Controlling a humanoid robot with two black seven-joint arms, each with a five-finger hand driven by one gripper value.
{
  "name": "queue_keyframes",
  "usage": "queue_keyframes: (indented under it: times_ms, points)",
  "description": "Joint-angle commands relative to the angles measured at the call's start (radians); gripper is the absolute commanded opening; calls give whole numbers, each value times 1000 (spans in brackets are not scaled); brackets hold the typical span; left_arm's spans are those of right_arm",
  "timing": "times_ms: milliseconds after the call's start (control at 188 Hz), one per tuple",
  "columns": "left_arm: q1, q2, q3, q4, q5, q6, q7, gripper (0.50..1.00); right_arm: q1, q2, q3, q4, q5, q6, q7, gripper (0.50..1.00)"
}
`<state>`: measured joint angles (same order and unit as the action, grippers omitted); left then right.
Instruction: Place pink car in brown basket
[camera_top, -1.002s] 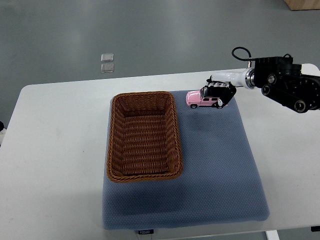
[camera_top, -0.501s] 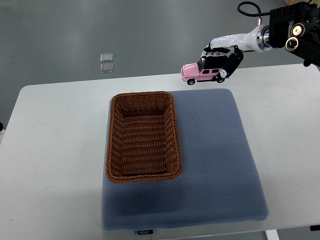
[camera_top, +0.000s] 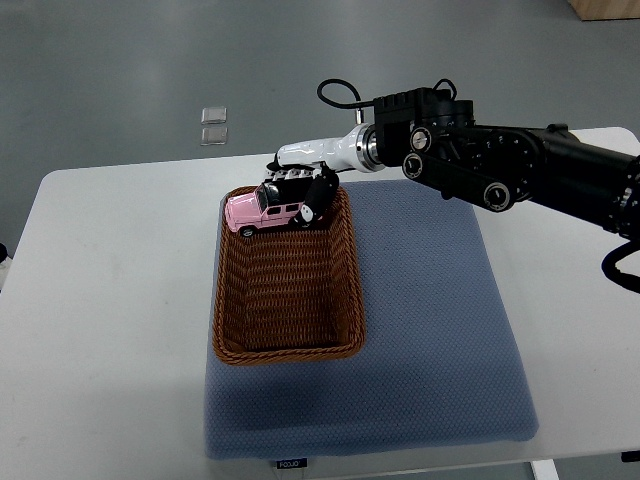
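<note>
Top view. White rectangular desk (camera_top: 110, 300): bears everything listed.

Blue-grey padded fabric mat (camera_top: 430, 340): covers the desk's middle and right, reaching its near edge; probably there to cushion and steady the items.

Brown woven wicker basket (camera_top: 285, 345), rectangular, open-topped: sits on the mat's left edge, long side running from far to near; holds nothing on its floor.

Pink toy car (camera_top: 262, 210), off-road body with dark roof: held level above the basket's far end, nose toward the desk's left edge; whether it touches the rim cannot be told.

Right hand (camera_top: 308, 192), white with black fingers: clamped on the car's rear, arm reaching in from the right; the grip suits lowering and release. Not yet placed.
</note>
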<state>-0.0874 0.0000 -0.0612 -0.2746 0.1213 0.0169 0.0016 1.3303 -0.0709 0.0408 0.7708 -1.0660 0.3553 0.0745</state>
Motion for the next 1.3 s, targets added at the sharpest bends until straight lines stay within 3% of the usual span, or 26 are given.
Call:
queue_keyframes:
  times_ms: [0, 192, 288, 378, 442, 725, 853, 1093, 1295]
  points:
    - [0, 0, 0, 1, 0, 0, 0, 1000, -42, 42, -6, -30, -5, -16, 2, 500]
    - [0, 0, 0, 0, 0, 0, 0, 1000, -82, 71, -15, -64, -5, -38, 7, 507]
    - [0, 0, 0, 2, 0, 0, 0, 1000, -105, 71, -27, -80, -5, -55, 10, 631]
    - [0, 0, 0, 0, 1, 0, 0, 1000, -118, 71, -29, -88, -5, -62, 10, 809]
    - [0, 0, 0, 0, 0, -1, 0, 1000, -120, 71, -30, -88, -5, -62, 11, 893]
    - [0, 0, 0, 0, 1, -2, 0, 1000, -109, 51, 14, -90, 15, -64, 11, 909]
    - [0, 0, 1, 0, 1, -2, 0, 1000, -131, -27, 241, -90, 28, -65, 14, 907]
    - [0, 0, 0, 0, 1, -2, 0, 1000, -496, -55, 939, -91, 395, -62, 148, 907]
    - [0, 0, 0, 2, 1, -2, 3, 1000, -674, -53, 1082, -93, 818, -53, 172, 909]
